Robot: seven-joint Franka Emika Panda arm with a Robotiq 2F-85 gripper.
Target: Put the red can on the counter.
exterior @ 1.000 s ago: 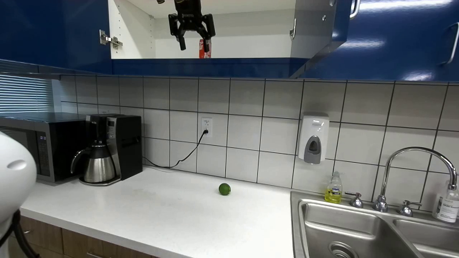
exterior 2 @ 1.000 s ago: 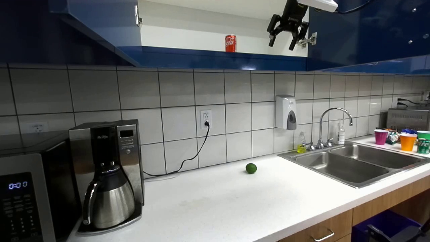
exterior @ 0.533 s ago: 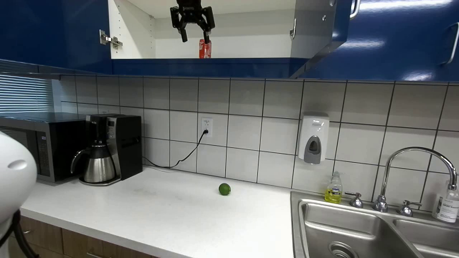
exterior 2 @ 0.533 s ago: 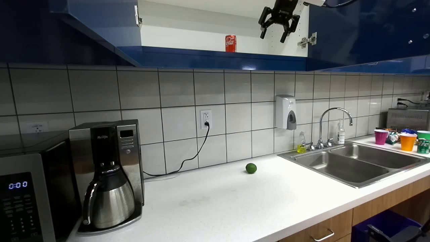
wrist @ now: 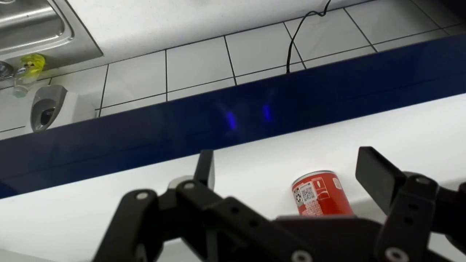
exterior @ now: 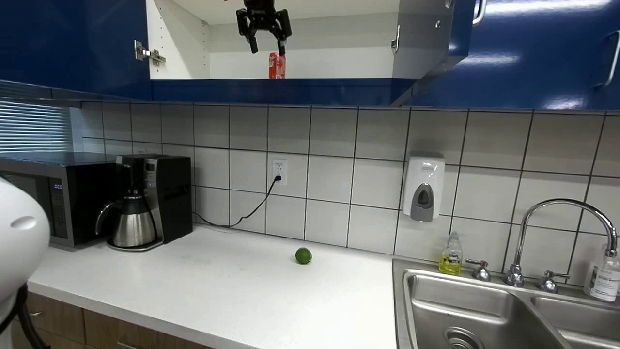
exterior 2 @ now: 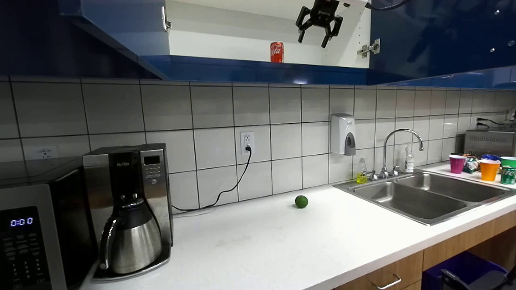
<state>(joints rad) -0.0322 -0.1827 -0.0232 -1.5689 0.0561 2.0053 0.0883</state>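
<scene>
in an exterior view we find the gripper [exterior 2: 313,40] nearer the can [exterior 2: 277,52] than a second ago, and a little higher; in an exterior view the gripper [exterior: 267,49] has also risen, so that only the end of one finger now crosses the can's top; we take this as lift and approach together, gaining height over the front edge of the blue cabinet [exterior: 271,91] before reaching in; the jaws stand wide apart and have hold of nothing; in the wrist view the can shows through the gap between them, off toward one finger, and we judge it to lie beyond their reach for now; the can itself has not shifted, upright inside the open cabinet, behind that edge; the counter [exterior 2: 250,245] below carries a green fruit [exterior 2: 301,201] but not yet our can; so the grasp, the carry out and the setting down all remain, and we would next centre the gap on the can.
</scene>
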